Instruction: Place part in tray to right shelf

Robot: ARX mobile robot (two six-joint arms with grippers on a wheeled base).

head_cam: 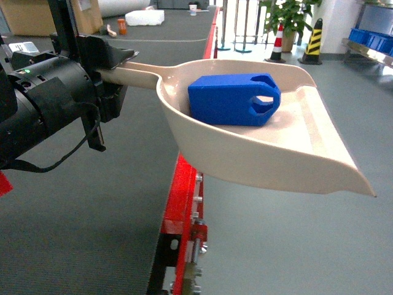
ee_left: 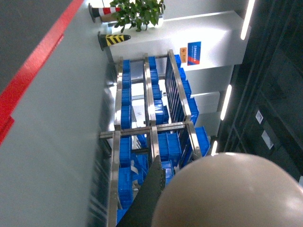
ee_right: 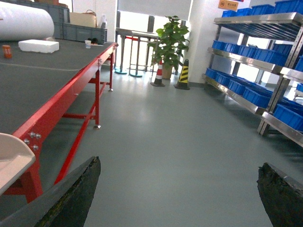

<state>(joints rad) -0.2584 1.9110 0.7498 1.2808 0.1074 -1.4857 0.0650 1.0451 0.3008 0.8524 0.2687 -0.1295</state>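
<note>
Part: one blue part [head_cam: 233, 98] lying inside the tray [head_cam: 288, 153].
Tray: one, held out over the floor past the table [head_cam: 184, 203] edge.
Left gripper [head_cam: 113, 67]: clamped on the tray handle.
Right gripper [ee_right: 177, 191]: fingers spread apart, holding nothing.
Shelf [ee_right: 258, 71]: one steel rack, many blue crates.
Writing: wall signs, unreadable.

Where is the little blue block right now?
In the head view the blue block lies inside the beige scoop, near its back wall. The left gripper holds the scoop by its handle, out past the red table edge above the grey floor.
</note>
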